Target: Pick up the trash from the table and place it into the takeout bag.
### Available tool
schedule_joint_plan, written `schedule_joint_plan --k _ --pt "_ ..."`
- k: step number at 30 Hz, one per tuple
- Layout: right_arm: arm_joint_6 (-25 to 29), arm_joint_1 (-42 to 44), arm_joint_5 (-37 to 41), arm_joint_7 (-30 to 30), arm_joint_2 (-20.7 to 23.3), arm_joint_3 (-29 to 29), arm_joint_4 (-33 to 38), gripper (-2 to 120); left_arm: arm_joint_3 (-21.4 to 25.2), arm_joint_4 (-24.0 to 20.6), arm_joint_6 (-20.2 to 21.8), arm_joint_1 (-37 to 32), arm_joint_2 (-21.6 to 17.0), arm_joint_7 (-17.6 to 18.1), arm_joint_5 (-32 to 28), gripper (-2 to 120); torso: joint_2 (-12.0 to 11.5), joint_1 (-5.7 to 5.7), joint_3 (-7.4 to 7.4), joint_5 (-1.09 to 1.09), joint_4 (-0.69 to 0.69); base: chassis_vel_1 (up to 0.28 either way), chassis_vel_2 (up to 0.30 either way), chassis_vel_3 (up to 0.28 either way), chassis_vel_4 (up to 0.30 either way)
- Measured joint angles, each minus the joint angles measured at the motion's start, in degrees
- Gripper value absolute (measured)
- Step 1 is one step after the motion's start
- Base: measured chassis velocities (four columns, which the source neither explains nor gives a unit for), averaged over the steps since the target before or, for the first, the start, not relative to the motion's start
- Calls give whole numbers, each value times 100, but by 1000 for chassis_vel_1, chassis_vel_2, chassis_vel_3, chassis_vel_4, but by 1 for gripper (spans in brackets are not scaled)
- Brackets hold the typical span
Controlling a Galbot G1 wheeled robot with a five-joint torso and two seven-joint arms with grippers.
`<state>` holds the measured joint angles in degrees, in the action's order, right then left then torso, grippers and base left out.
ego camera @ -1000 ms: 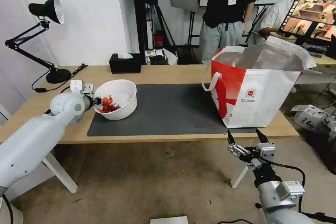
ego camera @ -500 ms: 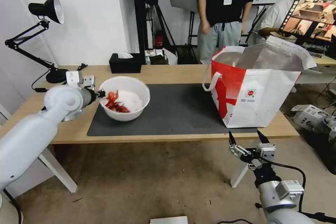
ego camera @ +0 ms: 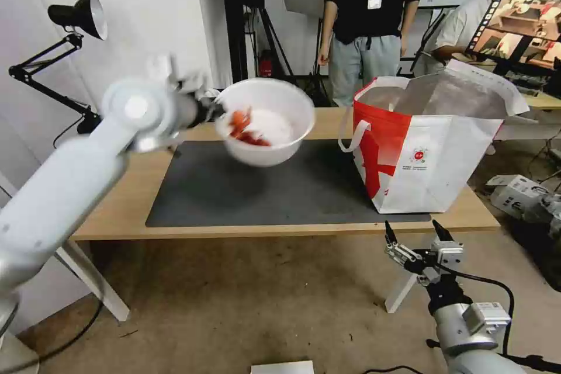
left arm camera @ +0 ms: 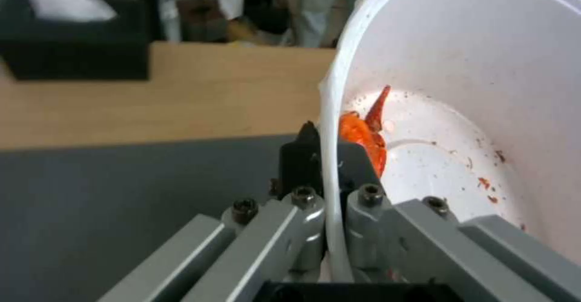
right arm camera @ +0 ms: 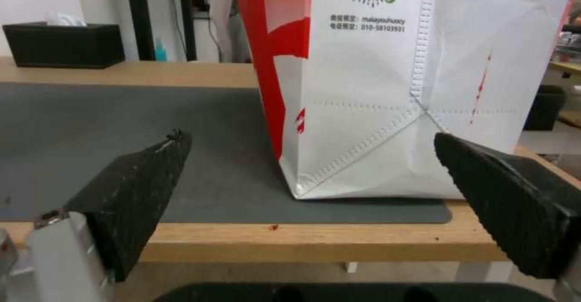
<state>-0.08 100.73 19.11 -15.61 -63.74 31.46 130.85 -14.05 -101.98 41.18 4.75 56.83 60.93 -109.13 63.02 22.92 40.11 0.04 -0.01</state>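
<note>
Bowl held in the air, clear of the surface (ego camera: 280,120).
The left gripper (left arm camera: 324,165) pinches the white bowl (ego camera: 266,123) by its near rim; the takeout bag (ego camera: 429,146) stands beyond it. The right gripper (ego camera: 416,232) hangs spread apart.

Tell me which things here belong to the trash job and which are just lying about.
Part of the job:
- white round bowl with red crayfish shells, rim pinched by the left gripper
- boxy white-and-red takeout bag
- light-wood table

Lying about:
- black tissue box
- black desk lamp
</note>
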Motion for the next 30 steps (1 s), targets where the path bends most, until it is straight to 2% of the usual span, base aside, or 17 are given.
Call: schedule_joint_plan --k 2,3,6,7,9,10,11,13,15,17,18,21,23,25,26,29,30 --pt "-2 -8 2 1 -1 12 13 100 -212 258 -16 373 469 142 -46 0 0 0 0 -1 -2 0 0 0 0" --pt "-2 -8 2 1 -1 12 13 100 -212 258 -16 373 469 142 -46 0 0 0 0 -1 -2 0 0 0 0" --pt "-4 -23 6 4 0 27 15 100 -413 730 -25 765 1016 204 -48 0 0 0 0 -1 -1 0 0 0 0" --pt "-4 -23 6 4 0 27 15 100 -413 730 -25 765 1016 204 -48 0 0 0 0 -1 -1 0 0 0 0" --pt "-5 -30 6 8 -14 12 15 100 -563 1186 -27 1048 1402 208 -8 0 0 0 0 -3 2 0 0 0 0" --pt "-5 -30 6 8 -14 12 15 100 -563 1186 -27 1048 1402 208 -8 0 0 0 0 -3 2 0 0 0 0" --pt "-5 -34 4 13 -25 -6 15 100 -605 1364 -27 1136 1573 191 43 0 0 0 0 -3 2 0 0 0 0" --pt "-5 -42 -3 16 -41 -53 15 100 -682 1838 -27 1317 1972 69 282 0 0 0 0 -2 -1 0 0 0 0" --pt "-5 -45 -6 16 -43 -70 15 100 -707 2010 -28 1370 2108 15 399 0 0 0 0 -2 0 0 0 0 0" --pt "-5 -55 -19 18 -44 -106 18 100 -760 2513 -27 1502 2492 -192 733 0 0 0 0 -3 1 0 0 0 0" --pt "-5 -55 -19 18 -44 -106 18 100 -760 2513 -27 1502 2492 -192 733 0 0 0 0 -3 1 0 0 0 0" --pt "-5 -55 -38 20 -54 -128 38 100 -708 3207 -45 1654 3138 -450 1272 0 -1 1 0 -2 0 0 0 0 0" --pt "-5 -52 -42 20 -59 -130 44 100 -678 3344 -59 1682 3295 -482 1368 0 0 1 0 -2 -2 0 0 0 0" --pt "-5 -44 -59 21 -69 -143 65 100 -736 3522 -186 1728 3494 -679 1622 0 0 0 -1 -1 -3 0 0 0 0" --pt "-5 -44 -59 21 -69 -143 65 100 -736 3522 -186 1728 3494 -679 1622 0 0 0 -1 -1 -3 0 0 0 0" --pt "-5 -39 -78 28 -72 -174 90 100 -1002 3575 -405 1653 3517 -1103 2159 0 0 0 0 -4 3 0 0 0 0" --pt "-5 -39 -78 28 -72 -174 90 100 -1002 3575 -405 1653 3517 -1103 2159 0 0 0 0 -4 3 0 0 0 0"
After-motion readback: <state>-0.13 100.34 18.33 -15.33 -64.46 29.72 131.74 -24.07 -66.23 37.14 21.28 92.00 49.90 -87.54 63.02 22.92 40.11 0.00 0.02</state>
